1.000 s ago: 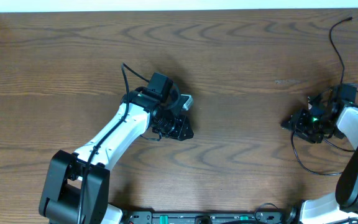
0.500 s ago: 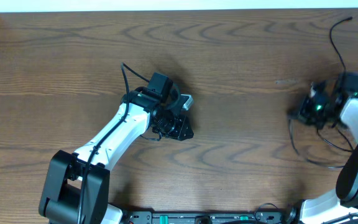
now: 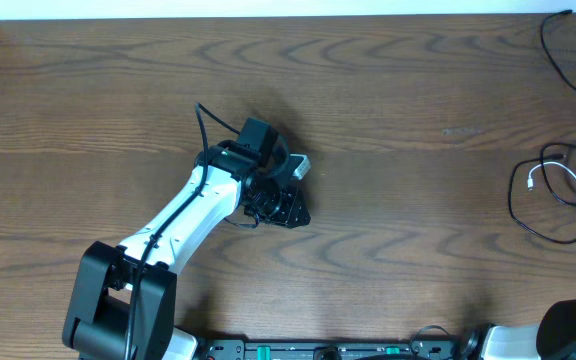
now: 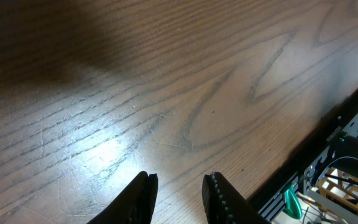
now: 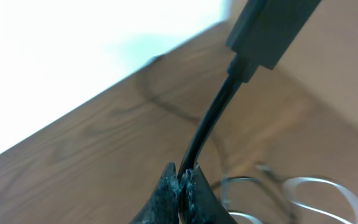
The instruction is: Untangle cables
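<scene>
Wood-grain bench is filling every view, mostly bare. On it the left arm is reaching toward the middle, well apart from the work, probably waiting its turn. The left claw is hovering low over bare wood, released, with nothing between its fingers. The cables are lying in loose overlapping loops at the far right edge, black ones with a white one among them. The right claw is clenching a black cable just below its plug, which is sticking up. Gripping near the end is likely meant to draw that strand free of the loops.
</scene>
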`<state>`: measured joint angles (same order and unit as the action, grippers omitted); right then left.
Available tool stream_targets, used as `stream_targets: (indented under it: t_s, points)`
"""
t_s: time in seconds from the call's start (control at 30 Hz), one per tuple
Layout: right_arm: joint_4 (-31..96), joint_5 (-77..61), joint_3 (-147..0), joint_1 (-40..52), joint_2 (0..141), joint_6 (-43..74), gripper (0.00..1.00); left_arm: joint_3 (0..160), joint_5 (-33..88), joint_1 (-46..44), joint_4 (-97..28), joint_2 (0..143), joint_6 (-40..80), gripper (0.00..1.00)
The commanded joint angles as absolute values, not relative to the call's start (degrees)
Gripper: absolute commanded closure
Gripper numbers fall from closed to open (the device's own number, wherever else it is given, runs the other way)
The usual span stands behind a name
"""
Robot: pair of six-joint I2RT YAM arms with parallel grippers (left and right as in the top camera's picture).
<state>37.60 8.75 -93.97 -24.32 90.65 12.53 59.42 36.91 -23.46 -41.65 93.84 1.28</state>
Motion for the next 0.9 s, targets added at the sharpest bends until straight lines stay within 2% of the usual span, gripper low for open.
stream_targets:
  t_s: [0.0,0.33,0.37,0.4,0.43,0.5,0.57,0.7,0.87]
  points:
    - [38.0,18.1,-94.4,-27.0,90.8,15.4,0.99,59.3,36.3,-23.6,-41.7,93.9,1.1,0.70]
    - [37.5,17.4,-94.4,-33.1,93.8,18.4,0.99,59.3,36.4,-23.6,-41.3,93.9,1.1,0.70]
    - [37.5,16.8,-94.4,-33.3,94.6,18.4,0.92,59.3,36.4,-23.6,-41.3,93.9,1.1,0.70]
    - [37.5,16.0,-94.4,-33.3,95.0,18.4,0.76,59.3,36.4,-23.6,-41.3,93.9,1.1,0.70]
    - [37.9,14.3,-94.4,-33.3,96.0,18.4,0.50,59.3,36.4,-23.6,-41.3,93.9,1.1,0.70]
    - [38.9,10.9,-94.4,-33.3,97.1,18.4,0.26,59.3,36.4,-23.6,-41.3,93.9,1.1,0.70]
    - [39.7,6.5,-94.3,-33.3,97.9,18.2,0.24,59.3,36.4,-23.6,-41.3,93.9,1.1,0.70]
    - [40.8,0.2,-94.3,-33.0,98.6,18.2,0.26,59.3,36.4,-23.6,-41.3,93.9,1.1,0.69]
    - [41.7,-0.8,-94.3,-31.6,98.6,17.3,0.26,59.3,36.3,-23.6,-41.3,93.9,1.1,0.70]
